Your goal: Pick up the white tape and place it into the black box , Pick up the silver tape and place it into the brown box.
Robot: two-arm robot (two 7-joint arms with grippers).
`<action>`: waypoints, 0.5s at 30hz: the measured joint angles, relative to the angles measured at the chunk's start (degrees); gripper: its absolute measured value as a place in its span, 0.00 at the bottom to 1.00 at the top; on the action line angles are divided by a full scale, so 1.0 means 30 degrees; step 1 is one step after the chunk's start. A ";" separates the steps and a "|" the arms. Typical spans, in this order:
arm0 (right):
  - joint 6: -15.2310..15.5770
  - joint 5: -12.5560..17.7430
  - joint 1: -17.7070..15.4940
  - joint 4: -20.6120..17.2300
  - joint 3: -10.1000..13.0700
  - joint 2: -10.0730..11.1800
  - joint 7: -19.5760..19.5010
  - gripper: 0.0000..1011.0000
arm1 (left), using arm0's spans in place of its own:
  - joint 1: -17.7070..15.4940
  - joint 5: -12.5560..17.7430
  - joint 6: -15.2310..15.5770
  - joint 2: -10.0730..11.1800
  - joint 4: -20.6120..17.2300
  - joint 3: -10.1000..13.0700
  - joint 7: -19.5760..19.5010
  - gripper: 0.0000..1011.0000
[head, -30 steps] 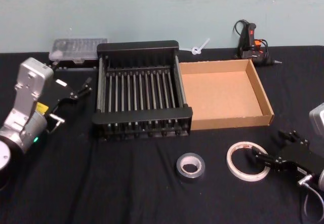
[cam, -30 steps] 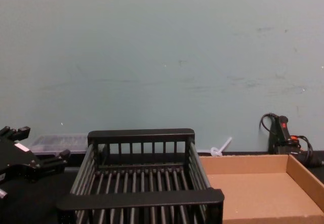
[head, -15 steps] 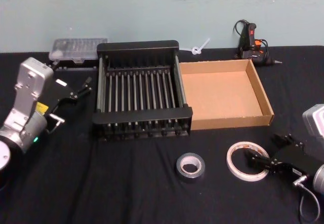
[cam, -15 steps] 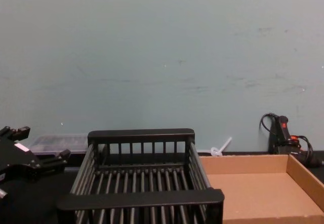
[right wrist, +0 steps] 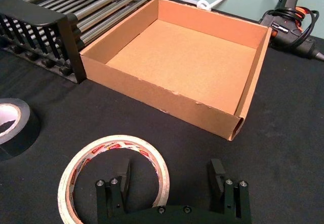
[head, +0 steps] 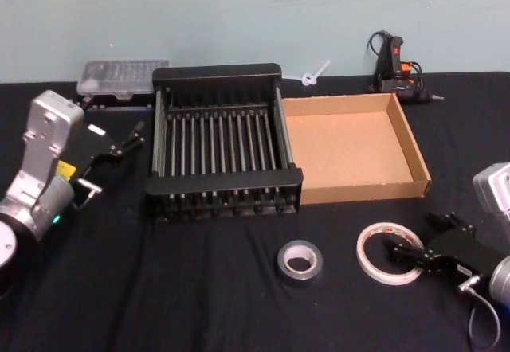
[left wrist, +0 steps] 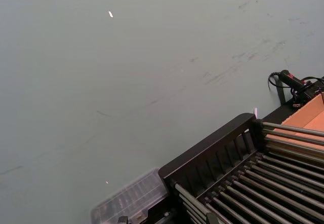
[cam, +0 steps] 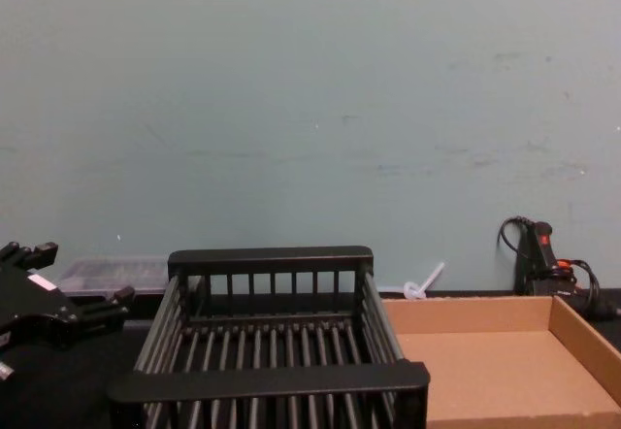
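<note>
Black cloth covers the table (head: 199, 304), where the white tape (head: 388, 252) lies flat, a thin ring with red-orange print and a wide centre facing up. The right gripper (right wrist: 169, 176) is at the ring's right side, its fingers spread, one fingertip (right wrist: 123, 172) inside the ring and the other outside on bare cloth. Just left of it, apart, the silver tape (head: 300, 261) also lies flat, thick and dull grey with a small hole. Behind them the black box (head: 217, 198), slatted plastic with a thick rim, touches the brown box (head: 366, 189), shallow matte cardboard with low walls; both are open-topped. The left gripper (head: 121, 145) hangs left of the crate, fingers wide apart.
</note>
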 joint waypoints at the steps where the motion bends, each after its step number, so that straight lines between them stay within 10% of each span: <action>1: 0.0051 -0.0042 0.0009 0.0018 0.0035 -0.0055 0.0039 0.99 | 0.0001 0.0000 0.0000 -0.0001 -0.0001 0.0000 0.0000 0.99; 15: 0.0461 -0.0391 0.0037 0.0142 0.0410 -0.0524 0.0532 0.99 | 0.0001 0.0001 0.0000 -0.0001 0.0000 0.0000 0.0000 0.99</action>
